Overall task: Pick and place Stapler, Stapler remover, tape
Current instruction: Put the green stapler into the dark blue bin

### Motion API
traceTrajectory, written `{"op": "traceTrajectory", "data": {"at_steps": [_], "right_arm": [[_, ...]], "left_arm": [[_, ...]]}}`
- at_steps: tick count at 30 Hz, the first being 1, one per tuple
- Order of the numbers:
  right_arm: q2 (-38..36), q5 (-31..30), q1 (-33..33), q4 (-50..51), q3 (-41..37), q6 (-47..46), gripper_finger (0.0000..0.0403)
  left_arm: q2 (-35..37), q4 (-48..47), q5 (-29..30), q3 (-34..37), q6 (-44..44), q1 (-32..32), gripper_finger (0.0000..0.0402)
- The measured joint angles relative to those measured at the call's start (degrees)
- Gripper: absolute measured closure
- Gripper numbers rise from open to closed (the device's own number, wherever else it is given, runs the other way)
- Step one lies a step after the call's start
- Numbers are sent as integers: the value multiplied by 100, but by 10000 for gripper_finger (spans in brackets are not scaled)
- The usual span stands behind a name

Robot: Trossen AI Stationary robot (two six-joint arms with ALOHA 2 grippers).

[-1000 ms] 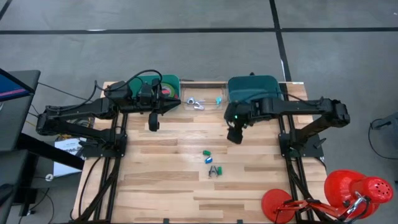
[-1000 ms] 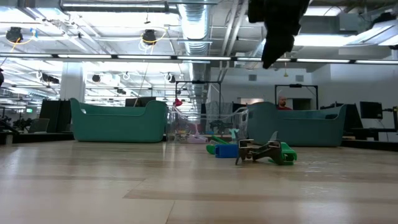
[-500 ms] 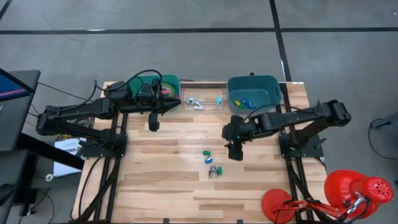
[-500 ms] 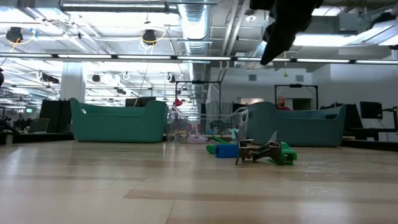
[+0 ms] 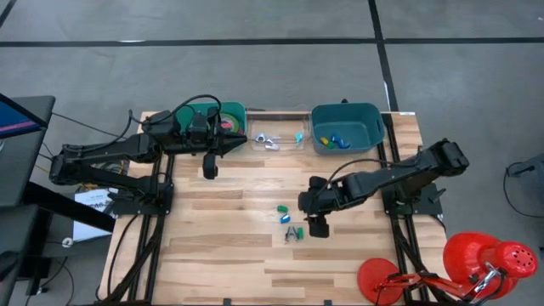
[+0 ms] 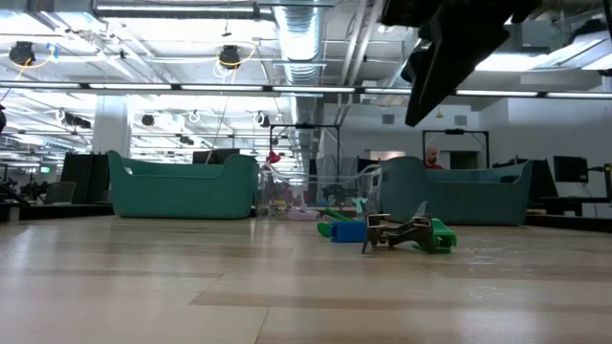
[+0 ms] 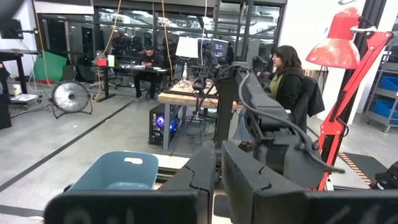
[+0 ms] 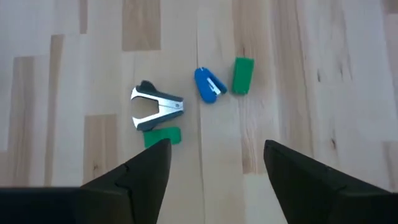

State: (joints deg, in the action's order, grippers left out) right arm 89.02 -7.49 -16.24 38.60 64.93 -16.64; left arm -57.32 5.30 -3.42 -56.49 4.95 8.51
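In the middle of the table lie a small green stapler (image 8: 243, 75), a small blue stapler (image 8: 210, 84) and a metal staple remover (image 8: 155, 107) with a green piece (image 8: 163, 135) beside it. My right gripper (image 8: 214, 168) hangs open above the table, tipped down, just to the right of these pieces (image 5: 289, 221); nothing is between its fingers. My left gripper (image 5: 240, 143) waits shut and level at the far left, beside the green bin (image 5: 231, 110). A green roll of tape with pinkish red (image 5: 225, 125) inside it shows in that bin.
A teal bin (image 5: 346, 127) with small blue and green pieces stands at the far right. A clear tray (image 5: 276, 136) with small pieces sits between the two bins. A red lamp (image 5: 484, 259) stands at the near right corner. Bare wood lies toward the near edge.
My right gripper has come away from over the teal bin, moving toward the table's near edge and down, and now hangs beside the small pieces in the middle. It has also tipped further downward. The pieces on the table have not moved.
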Motion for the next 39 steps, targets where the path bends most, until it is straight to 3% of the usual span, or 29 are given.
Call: {"op": "traceTrajectory", "data": {"at_steps": [16, 27, 39], "right_arm": [[714, 317, -256, -662, 354, -398, 152], [1070, 314, -371, -333, 1537, -353, 152], [1074, 490, -598, -171, 1368, -384, 152]], "left_arm": [[0, 44, 0, -2, 0, 0, 380], [0, 90, 0, -2, 1, 1, 380], [0, 132, 0, -9, 0, 0, 380]]}}
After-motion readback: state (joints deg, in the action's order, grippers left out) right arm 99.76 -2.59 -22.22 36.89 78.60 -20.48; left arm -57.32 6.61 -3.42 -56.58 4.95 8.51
